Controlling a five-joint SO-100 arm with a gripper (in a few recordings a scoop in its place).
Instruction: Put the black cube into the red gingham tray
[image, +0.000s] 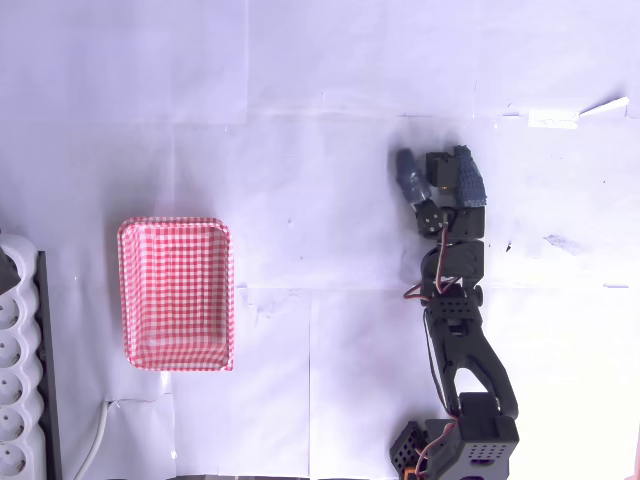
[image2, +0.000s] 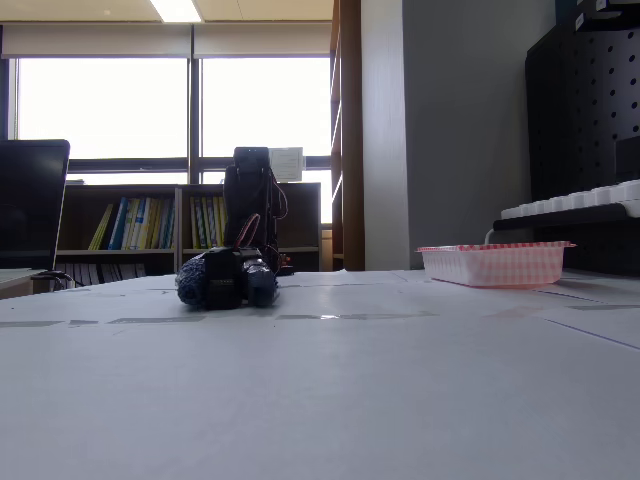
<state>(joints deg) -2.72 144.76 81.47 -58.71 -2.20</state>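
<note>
Red gingham tray (image: 176, 294) is lying empty overhead, well apart from my gripper (image: 437, 185), whose 2 fingers are closing around the black cube (image: 440, 190). Fixed view: I'm gripping low on the table (image2: 330, 390); carrying remains.

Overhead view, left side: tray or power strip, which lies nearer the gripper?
The red gingham tray. It is checked and lies right of the white power strip at the picture's edge, so nearer the gripper.

This looks like an office or lab room. At 9 o'clock in the fixed view stand bookshelves (image2: 140, 225) full of books below big windows (image2: 105, 108), with a black pegboard (image2: 585, 130) at 3 o'clock.
</note>
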